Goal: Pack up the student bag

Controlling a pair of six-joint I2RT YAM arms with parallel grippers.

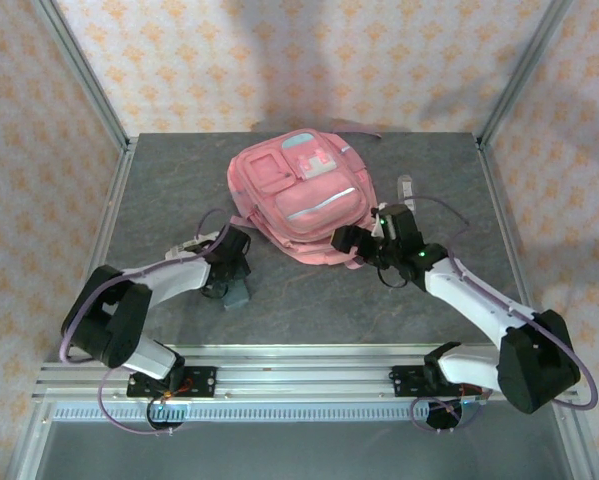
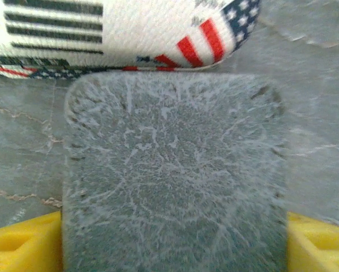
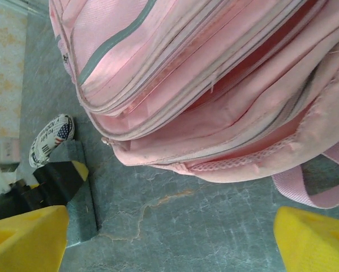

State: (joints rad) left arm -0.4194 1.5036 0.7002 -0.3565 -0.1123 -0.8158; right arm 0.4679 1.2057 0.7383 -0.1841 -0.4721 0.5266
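From above, the student bag [image 1: 299, 195] lies flat on the surface [image 1: 159, 200], centred toward its far edge. The left gripper [image 1: 231, 283] is nearer the front edge. At the left wrist, the jaws close on a grey block [image 2: 175, 170], with a flag-printed case [image 2: 129, 34] just beyond it. At the right wrist, the right gripper [image 3: 169, 238] has its jaws spread and empty beside the bag.

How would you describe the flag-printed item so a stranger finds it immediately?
Find the pink backpack mid-table, then the grey block off its near-left. Beside that block lies the flag-printed item: white, rounded, the only thing with red stripes and white stars on blue.
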